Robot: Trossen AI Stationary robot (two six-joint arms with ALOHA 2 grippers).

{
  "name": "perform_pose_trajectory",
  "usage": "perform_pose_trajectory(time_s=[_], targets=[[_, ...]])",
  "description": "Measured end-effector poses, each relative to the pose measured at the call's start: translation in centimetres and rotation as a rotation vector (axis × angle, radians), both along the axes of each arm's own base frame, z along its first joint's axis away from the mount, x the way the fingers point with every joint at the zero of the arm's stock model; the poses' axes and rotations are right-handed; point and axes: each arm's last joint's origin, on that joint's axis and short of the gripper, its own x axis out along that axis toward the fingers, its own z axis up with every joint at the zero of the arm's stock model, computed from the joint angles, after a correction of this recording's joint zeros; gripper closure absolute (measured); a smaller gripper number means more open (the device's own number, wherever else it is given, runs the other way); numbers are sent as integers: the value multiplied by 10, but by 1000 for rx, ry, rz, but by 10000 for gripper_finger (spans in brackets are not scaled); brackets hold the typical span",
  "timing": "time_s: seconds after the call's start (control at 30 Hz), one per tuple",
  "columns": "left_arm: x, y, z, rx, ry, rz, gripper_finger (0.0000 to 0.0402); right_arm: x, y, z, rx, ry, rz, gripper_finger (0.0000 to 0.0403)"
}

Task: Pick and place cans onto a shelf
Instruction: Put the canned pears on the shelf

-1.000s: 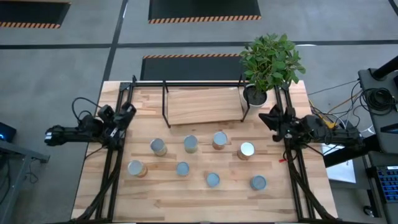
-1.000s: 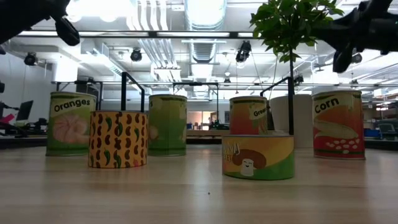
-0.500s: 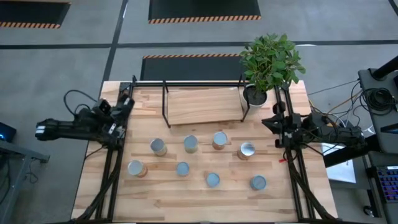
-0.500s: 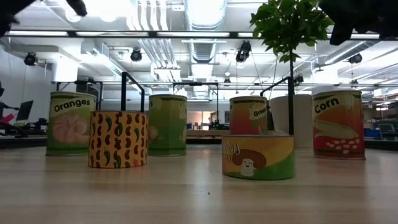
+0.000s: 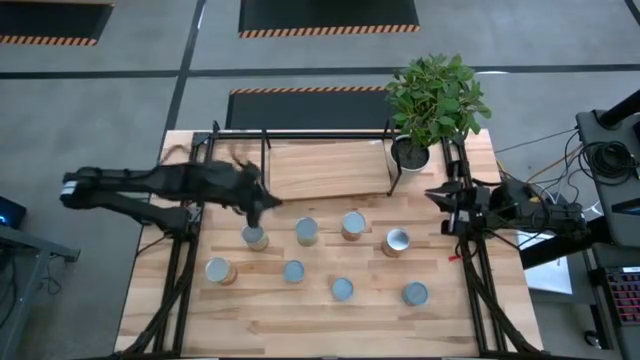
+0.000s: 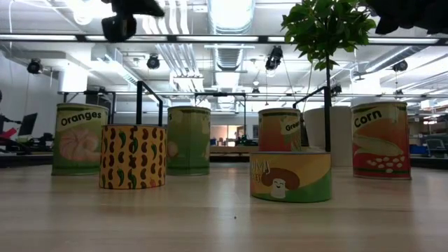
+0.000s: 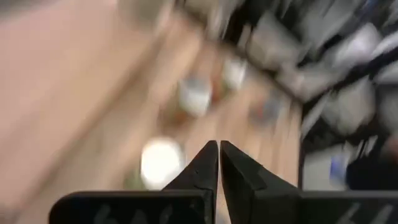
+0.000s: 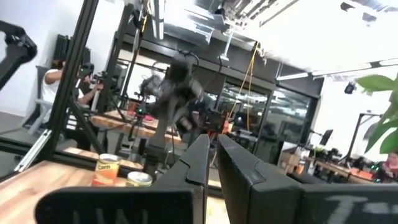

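Above the table's left half, the left gripper [image 5: 262, 203], fingers pressed together and empty, hangs just behind the leftmost back-row can [image 5: 254, 237], in front of the shelf [image 5: 325, 170].

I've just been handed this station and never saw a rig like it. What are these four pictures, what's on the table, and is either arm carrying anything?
Two dark robot arms work at a wooden table. One picture looks straight down, one looks level across the tabletop, and two come from cameras on the arms' wrists.

On the table stand eight cans, a low black-barred shelf with a wooden board, and a potted plant beside it. The shelf holds no cans yet.

The left gripper reaches over the table, above the can nearest it, fingers shut and empty. The right gripper waits at the table's right edge, also shut and empty.
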Motion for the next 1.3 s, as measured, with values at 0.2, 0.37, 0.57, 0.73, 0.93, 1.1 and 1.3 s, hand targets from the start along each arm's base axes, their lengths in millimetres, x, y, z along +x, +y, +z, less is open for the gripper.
perform_pose_trajectory(time_s=[0.2,0.37,0.57,0.73,0.93,1.1,1.3], targets=[[48,-21,-23,-134,356,-129,402,-2,0,7,-12,-20,-4,380],[82,-42,-33,-27,518,-279,402,-2,0,6,-22,-16,-10,380],[114,-48,-37,108,536,-323,401,-2,0,6,-26,-11,-18,380],[122,-47,-40,201,556,-337,377,-2,0,6,-26,-11,-18,380],[122,-43,-40,295,569,-291,296,-2,0,4,-27,2,-18,380],[126,-40,-44,412,585,-199,197,-2,0,4,-25,5,-17,380],[135,-42,-62,435,639,-247,102,-1,0,3,-25,12,-17,380]])
